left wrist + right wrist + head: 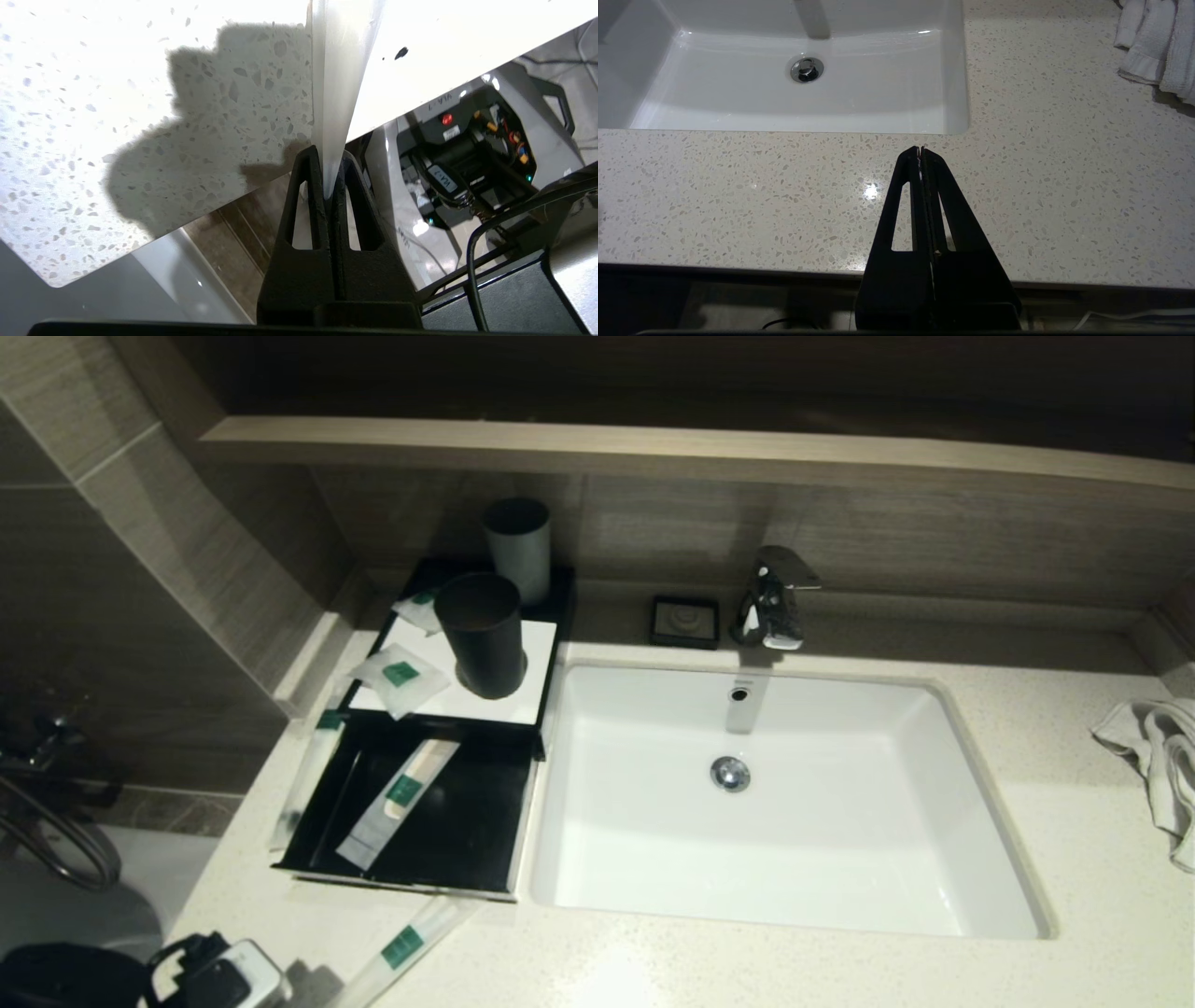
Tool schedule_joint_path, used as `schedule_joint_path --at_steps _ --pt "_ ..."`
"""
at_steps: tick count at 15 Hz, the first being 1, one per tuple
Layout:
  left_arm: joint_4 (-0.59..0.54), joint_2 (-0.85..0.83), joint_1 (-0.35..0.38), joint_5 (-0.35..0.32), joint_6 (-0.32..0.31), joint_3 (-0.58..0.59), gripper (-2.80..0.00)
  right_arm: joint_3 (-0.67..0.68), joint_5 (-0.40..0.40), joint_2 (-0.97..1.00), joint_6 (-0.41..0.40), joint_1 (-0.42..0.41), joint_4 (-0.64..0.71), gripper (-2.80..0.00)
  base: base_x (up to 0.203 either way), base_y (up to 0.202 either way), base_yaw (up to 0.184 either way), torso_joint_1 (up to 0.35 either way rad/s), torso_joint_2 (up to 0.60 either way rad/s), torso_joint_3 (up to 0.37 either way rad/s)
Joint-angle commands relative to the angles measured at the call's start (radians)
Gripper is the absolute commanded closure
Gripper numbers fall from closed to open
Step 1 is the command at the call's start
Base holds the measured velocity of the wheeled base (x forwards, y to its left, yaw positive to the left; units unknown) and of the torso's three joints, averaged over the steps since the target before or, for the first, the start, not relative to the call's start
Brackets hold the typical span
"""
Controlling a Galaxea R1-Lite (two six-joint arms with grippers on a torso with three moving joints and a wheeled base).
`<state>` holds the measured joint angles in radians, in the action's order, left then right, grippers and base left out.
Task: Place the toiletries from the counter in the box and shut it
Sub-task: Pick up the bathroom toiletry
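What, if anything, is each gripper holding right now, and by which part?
The left gripper is shut on the near end of a long narrow sachet at the counter's front edge. The right gripper is shut and holds nothing.

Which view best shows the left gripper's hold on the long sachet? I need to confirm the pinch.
The left wrist view: the left gripper is shut on the end of the long sachet, over the counter's edge. The head view shows only the sachet's labelled length, not the fingertips. The right wrist view shows neither.
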<state>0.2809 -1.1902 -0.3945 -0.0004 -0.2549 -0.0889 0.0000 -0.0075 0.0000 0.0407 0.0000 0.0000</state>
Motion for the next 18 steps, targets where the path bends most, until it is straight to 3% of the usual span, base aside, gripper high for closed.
schedule_joint_path --at_steps 1,8,14,18 --pt "-0.012 0.092 0.0 -0.001 0.0 -0.002 0.0 0.002 0.0 0.0 0.001 0.0 0.0 0.0 0.0 0.0 0.0 0.0 0.0 0.0" --pt "-0.198 0.296 0.0 -0.005 -0.003 -0.055 0.0 0.002 0.0 0.0 0.001 0.0 0.0 0.0 0.0 0.0 0.0 0.0 0.0 0.0" --pt "-0.427 0.461 0.0 -0.009 0.0 -0.195 0.0 0.002 0.0 0.0 0.001 0.0 0.0 0.0 0.0 0.0 0.0 0.0 0.0 0.0" --pt "-0.443 0.456 0.002 -0.004 0.006 -0.238 0.0 0.002 0.0 0.0 0.001 0.0 0.0 0.0 0.0 0.0 0.0 0.0 0.0 0.0"
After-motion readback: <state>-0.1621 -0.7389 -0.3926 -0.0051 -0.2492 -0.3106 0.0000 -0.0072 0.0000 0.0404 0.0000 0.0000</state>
